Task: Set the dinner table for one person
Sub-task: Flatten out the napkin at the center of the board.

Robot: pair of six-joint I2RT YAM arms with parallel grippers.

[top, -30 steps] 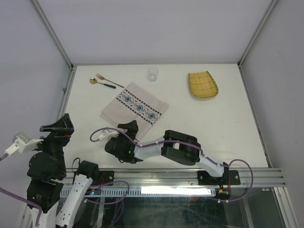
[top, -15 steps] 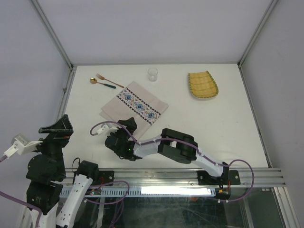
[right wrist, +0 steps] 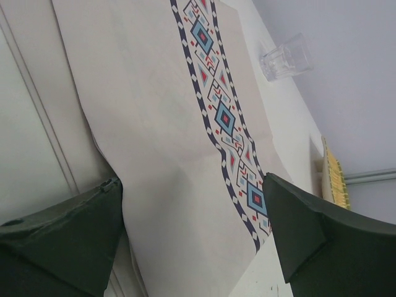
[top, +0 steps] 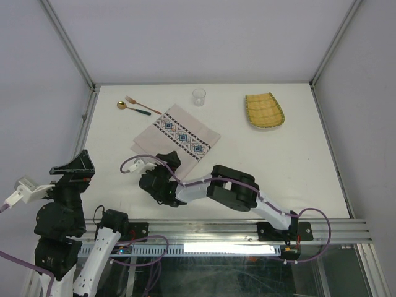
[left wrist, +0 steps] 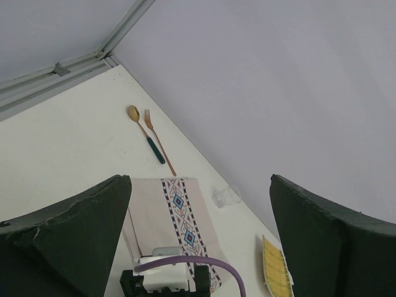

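Rail: metal rail (top: 216,230) along the near edge, with both arm bases bolted to it
Left arm: left gripper (top: 74,166) is raised above the near left corner, well apart from every object, jaws spread wide with nothing between them
Right arm: it reaches leftward across the near middle; right gripper (top: 166,162) sits low at the near corner of the placemat (top: 179,133), jaws spread wide and nothing clamped; whether the fingers touch the cloth cannot be told
In the way: the right wrist and its purple cable (left wrist: 185,261) hide the placemat's near corner from above
Cloth: it lies flat and askew, pale, with a blue-red diamond band along its length and a folded under-layer showing at one long edge
Cutlery: spoon (top: 133,109) with a gold bowl and dark green handle lies close beside a copper fork (top: 143,106), handles converging, just left of the placemat's far corner
Glass: clear glass (top: 198,96) stands upright near the far edge, just past the placemat's far corner
Plate: yellow plate (top: 264,111), ribbed, lies at far right, well apart from the rest
Table: dinner table (top: 291,161) lies under everything, from the rail to the far walls; matte white, flat, rectangular
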